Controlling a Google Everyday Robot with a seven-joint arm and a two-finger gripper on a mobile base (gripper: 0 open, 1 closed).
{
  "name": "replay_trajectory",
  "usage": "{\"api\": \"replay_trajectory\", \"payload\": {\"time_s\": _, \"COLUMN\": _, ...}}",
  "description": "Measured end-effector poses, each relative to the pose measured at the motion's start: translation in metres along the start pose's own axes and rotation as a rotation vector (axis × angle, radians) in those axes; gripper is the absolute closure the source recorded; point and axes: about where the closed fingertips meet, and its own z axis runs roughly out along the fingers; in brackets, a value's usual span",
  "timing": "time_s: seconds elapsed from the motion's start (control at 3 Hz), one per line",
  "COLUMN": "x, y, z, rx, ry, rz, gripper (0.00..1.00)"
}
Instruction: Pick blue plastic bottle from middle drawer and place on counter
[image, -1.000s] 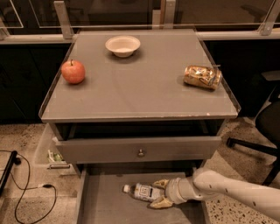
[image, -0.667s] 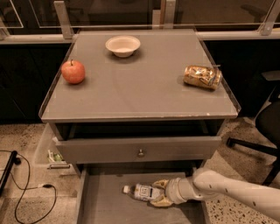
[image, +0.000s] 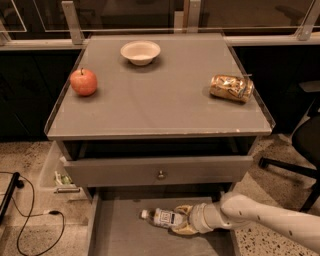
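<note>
The blue plastic bottle lies on its side on the floor of the open middle drawer, white cap pointing left. My gripper reaches in from the right, low in the camera view. Its tan fingers sit above and below the bottle's base end and are shut on it. The bottle rests on the drawer floor. The counter is the grey cabinet top above the drawer.
On the counter are a red apple at the left, a white bowl at the back and a golden can at the right. A drawer panel with a knob overhangs the drawer. A chair base stands at the right and cables lie at the left.
</note>
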Motion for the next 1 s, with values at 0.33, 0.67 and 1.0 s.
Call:
{"api": "replay_trajectory", "payload": {"time_s": 0.33, "x": -0.011, "y": 0.009, "z": -0.014, "rx": -0.013, "ry": -0.033, "rz": -0.002, "gripper": 1.00}}
{"api": "replay_trajectory", "payload": {"time_s": 0.67, "x": -0.045, "y": 0.030, "z": -0.054, "rx": -0.024, "ry": -0.089, "rz": -0.043, "gripper": 1.00}}
{"api": "replay_trajectory", "payload": {"time_s": 1.0, "x": -0.096, "y": 0.050, "z": -0.128, "rx": 0.016, "ry": -0.101, "rz": -0.131, "gripper": 1.00}}
